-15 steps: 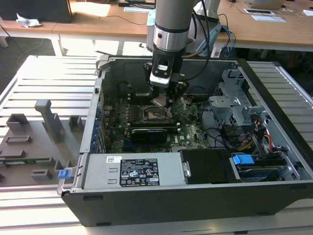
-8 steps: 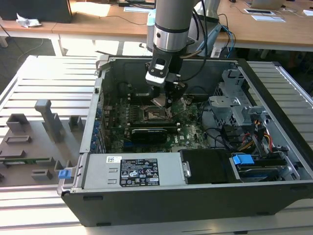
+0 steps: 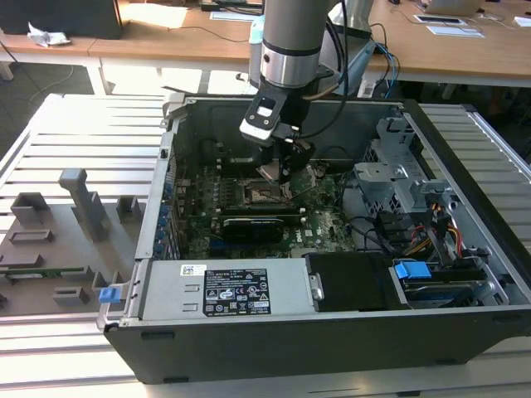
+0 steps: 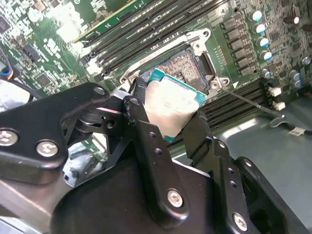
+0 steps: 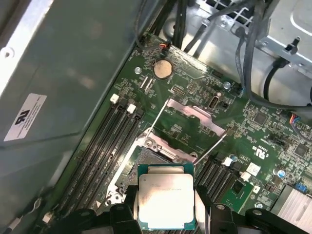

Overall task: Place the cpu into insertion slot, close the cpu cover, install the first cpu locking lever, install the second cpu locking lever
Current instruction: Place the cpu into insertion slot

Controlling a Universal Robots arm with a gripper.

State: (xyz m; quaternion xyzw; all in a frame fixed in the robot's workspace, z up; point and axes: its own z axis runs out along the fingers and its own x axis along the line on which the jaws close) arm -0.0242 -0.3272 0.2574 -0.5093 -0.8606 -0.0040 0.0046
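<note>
Exterior view, read as a clock face laid over the open computer case: the case lies on its side on a ribbed metal table, with a grey fixture plate outside it at 9 o'clock. The arm comes down into the case from 12 o'clock. A silver power supply with a white label fills the 7 o'clock corner, and a metal drive cage with loose cables stands at 3 o'clock. The green motherboard covers the floor of the case around the centre. A long black card lies across it, at 6 o'clock of the insertion slot, which sits just short of the centre towards 11 o'clock.

The gripper hangs directly above the slot. Its two black fingers are pressed against opposite edges of the cpu, pinching it with the dull silver top facing the second wrist view. The chip hangs tilted over the slot's near edge and is not seated in it; the slot's contact field lies bare behind it.

In the first wrist view, the cpu cover stands swung back on the far side of the slot, open. Two thin locking levers are unhooked and angle up from the slot's sides. Rows of dark memory slots run beside the slot, and a round coin cell sits beyond the cover.
</note>
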